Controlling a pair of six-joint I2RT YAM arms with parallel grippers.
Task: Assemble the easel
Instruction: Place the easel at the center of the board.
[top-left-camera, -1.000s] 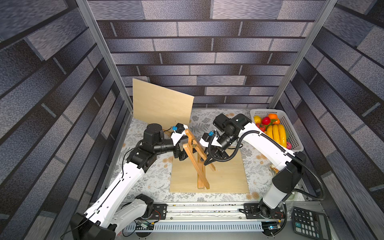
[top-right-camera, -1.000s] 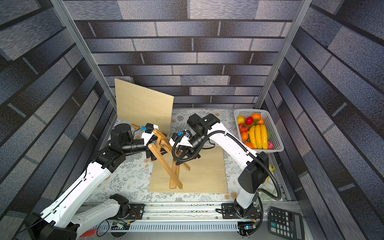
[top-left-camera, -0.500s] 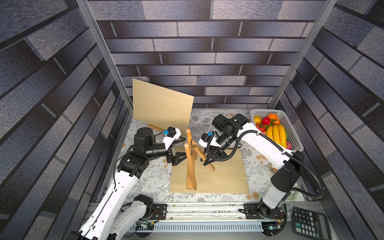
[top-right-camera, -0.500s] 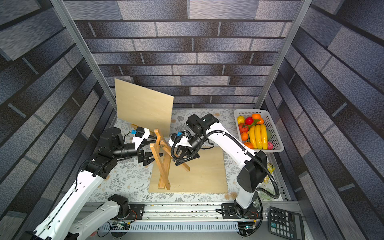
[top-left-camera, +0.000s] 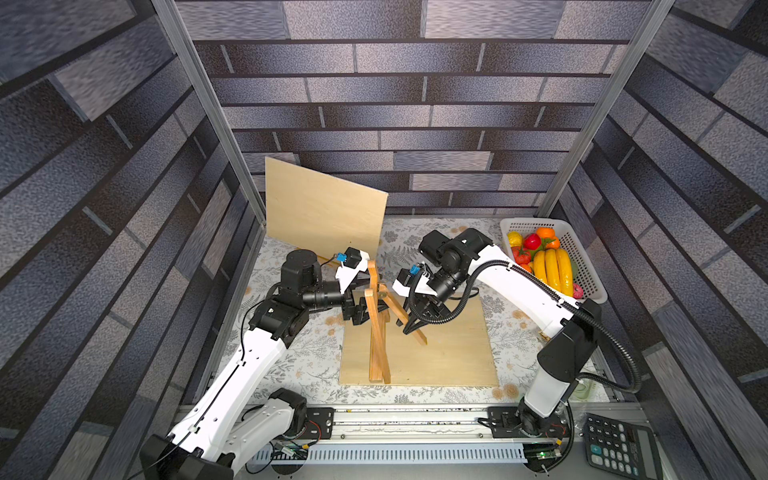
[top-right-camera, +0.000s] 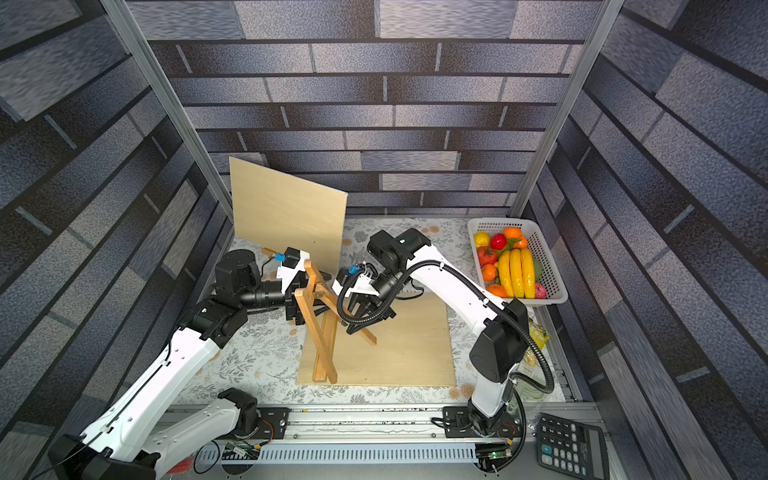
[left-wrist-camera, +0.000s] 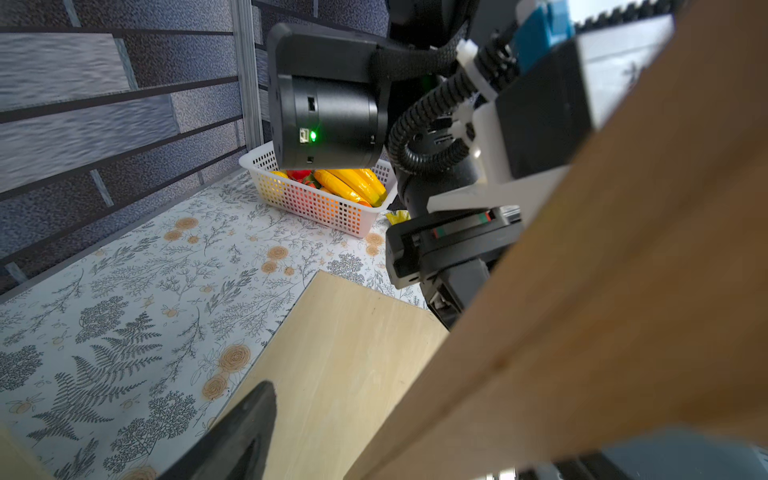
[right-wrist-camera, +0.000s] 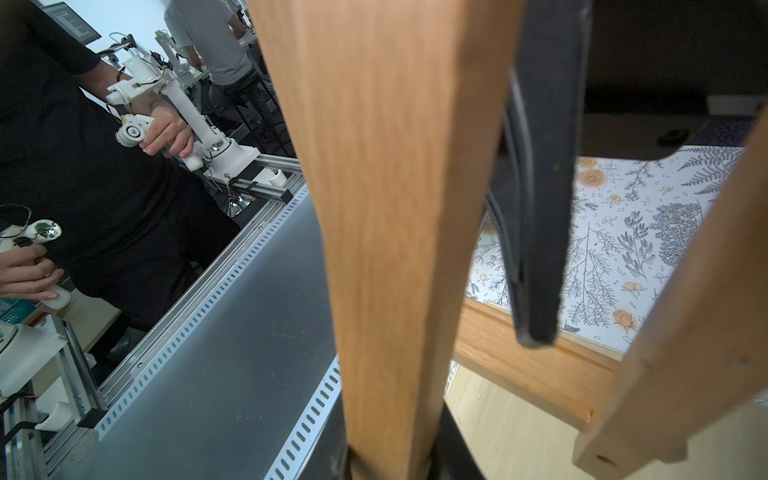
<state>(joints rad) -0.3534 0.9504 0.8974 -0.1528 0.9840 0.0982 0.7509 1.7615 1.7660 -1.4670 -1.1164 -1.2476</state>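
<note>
Propping up the honey-brown wooden easel (top-right-camera: 321, 345), the right gripper (top-left-camera: 412, 325) clamps its rear leg (right-wrist-camera: 395, 208) while the left gripper (top-left-camera: 358, 309) gapes beside the front frame (top-left-camera: 377, 353), apparently not touching, and should close next.

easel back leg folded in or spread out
Spread: in a top view the back leg angles away from the front frame, its foot well apart from the frame's feet.

The honey-brown wooden easel (top-left-camera: 376, 332) has a smooth satin finish with visible grain. The flat pale plywood board (top-left-camera: 449, 357) looks matt and fine-grained, as does the upright pale plywood panel (top-left-camera: 324, 212). The floral-printed surface (top-left-camera: 299, 361) looks smooth and matt, and the white perforated plastic basket (top-left-camera: 582, 257) is slightly glossy.
</note>
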